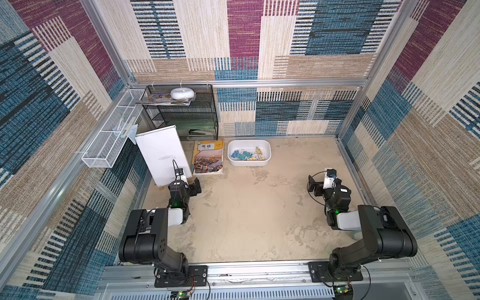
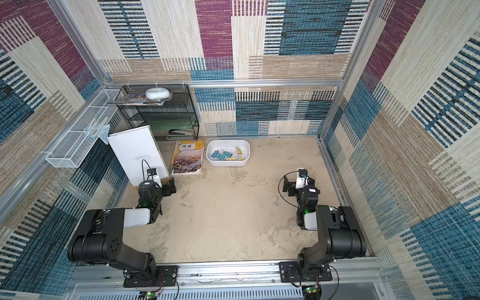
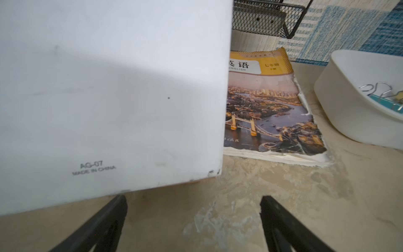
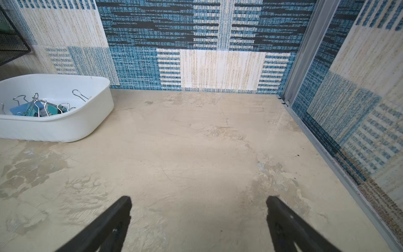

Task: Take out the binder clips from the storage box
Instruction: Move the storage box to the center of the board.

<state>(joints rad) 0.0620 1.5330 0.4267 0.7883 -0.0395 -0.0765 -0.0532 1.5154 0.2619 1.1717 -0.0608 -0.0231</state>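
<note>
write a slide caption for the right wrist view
Open right gripper over the tabletop, storage box with binder clips near the back wall

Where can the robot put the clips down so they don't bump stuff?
Free: the bare table between left gripper and right gripper, in front of the storage box, and right of the box to the wall. Crowded: far left, with book, white board, black rack.

I count one shallow white plastic tub [image 1: 249,163] holding small pastel binder clips [image 1: 246,154] in blue, teal and yellow, too tangled for me to number. One English textbook [image 1: 208,158], one white flat panel [image 1: 162,155], one black mesh rack [image 1: 187,114], one white wire basket [image 1: 109,145], one black stapler [image 1: 198,133], one round white gadget [image 1: 182,93]. Two grippers: left gripper [image 3: 194,200], right gripper [image 4: 198,200].
</note>
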